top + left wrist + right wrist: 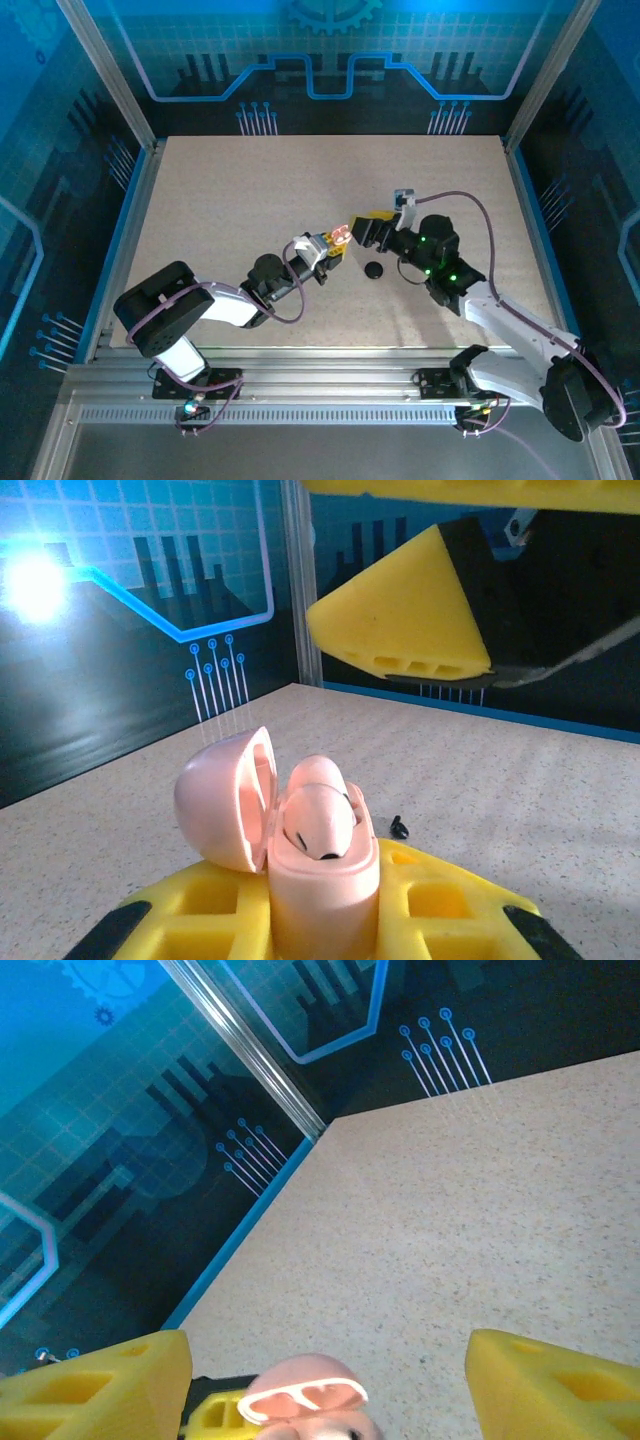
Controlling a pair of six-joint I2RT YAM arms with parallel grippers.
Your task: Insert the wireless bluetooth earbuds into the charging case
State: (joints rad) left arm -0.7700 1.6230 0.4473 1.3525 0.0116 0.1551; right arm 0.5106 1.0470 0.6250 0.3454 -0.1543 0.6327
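On a speckled beige tabletop [220,200], the left gripper [332,244] clamps one pale pink pebble-shaped charging case [320,890], its lid [225,800] hinged open. The right gripper [366,230] hovers just above, its yellow fingers [90,1390] spread wide around nothing. One pinkish-white earbud [322,825] sits in the case, and a rounded pale shape behind it may be a second, so that pair looks nearly done. One black round case [374,270] and one tiny black earbud [400,827] lie on the table, likely still to do.
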